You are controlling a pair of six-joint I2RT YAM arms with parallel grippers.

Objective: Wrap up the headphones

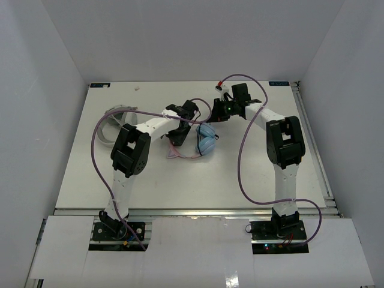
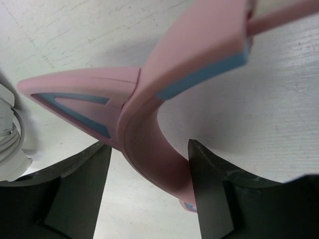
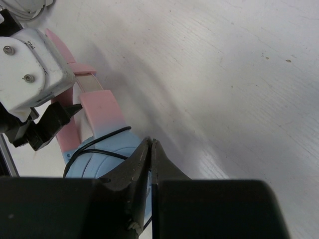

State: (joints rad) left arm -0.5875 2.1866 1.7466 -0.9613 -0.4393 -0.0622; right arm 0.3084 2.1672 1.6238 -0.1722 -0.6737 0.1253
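Headphones [image 1: 206,141] lay on the table [image 1: 240,174], mid-way back. Left gripper [image 2: 147,144] stood open, jaws straddling the pink headband [image 2: 144,114]. Right gripper [image 3: 151,142] was closed tight over the blue earcup [image 3: 94,167]; black cable [image 3: 102,152] ran toward its tips

**Bright, even light; soft focus up close**

From above, diffuse light falls flat on the matte white table [image 1: 198,180]. Shadows are faint around the thin pink plastic headband [image 1: 175,153] of the light-blue headphones [image 1: 206,142]. In the left wrist view the headband is fairly sharp and throws a soft grey shadow on the table behind it. Below it, the black fingers [image 2: 75,194] of the left gripper [image 2: 147,149] are blurred. In the right wrist view a pale sheen lies right of the headband, and the dark right gripper [image 3: 151,144] is out of focus.
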